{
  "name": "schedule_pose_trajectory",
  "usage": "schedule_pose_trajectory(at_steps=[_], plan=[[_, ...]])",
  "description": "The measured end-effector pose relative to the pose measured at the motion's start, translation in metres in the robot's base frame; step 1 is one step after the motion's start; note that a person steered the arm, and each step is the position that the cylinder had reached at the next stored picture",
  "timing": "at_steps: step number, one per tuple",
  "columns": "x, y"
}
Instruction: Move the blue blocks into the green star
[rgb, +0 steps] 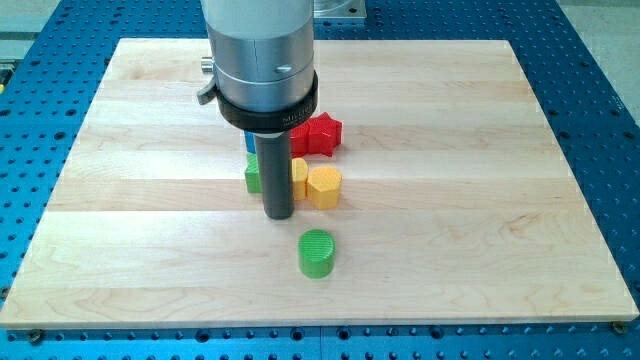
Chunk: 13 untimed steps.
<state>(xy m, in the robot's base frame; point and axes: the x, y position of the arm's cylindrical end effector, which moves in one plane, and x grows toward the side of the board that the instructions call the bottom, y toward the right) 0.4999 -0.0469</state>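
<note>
Tool: my tip (278, 215) rests on the bench (480, 200), a plain rod grasping nothing | touching: cannot tell | blue block (249, 143) mostly hidden behind it, green block (253, 178) alongside | green cylinder (318, 253) nearer the view's bottom.

On the worktop (500, 150), my tip (278, 216) stood near the middle, just below a tight cluster of blocks. The green block (253, 178) lay touching the rod on the view's left, with the blue block (250, 143) just above it, mostly hidden. On the rod's right sat a yellow block (299, 175), and the yellow hexagon (324, 186) was beside it. The red star (318, 133) lay above those two. The green cylinder (318, 252) stood apart, below and right of my tip.
</note>
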Motion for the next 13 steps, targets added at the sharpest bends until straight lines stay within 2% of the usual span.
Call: schedule_pose_trajectory(at_steps=[1, 2, 3, 4, 5, 6, 7, 8, 9, 10, 11, 12, 13], plan=[[-0.006, 0.021], [-0.066, 0.021], [-0.038, -0.05], [-0.036, -0.079], [-0.067, -0.042], [-0.125, -0.084], [-0.206, -0.072], [-0.214, 0.011], [-0.17, -0.026], [-0.083, -0.075], [-0.119, -0.093], [-0.185, -0.057], [-0.18, -0.007]])
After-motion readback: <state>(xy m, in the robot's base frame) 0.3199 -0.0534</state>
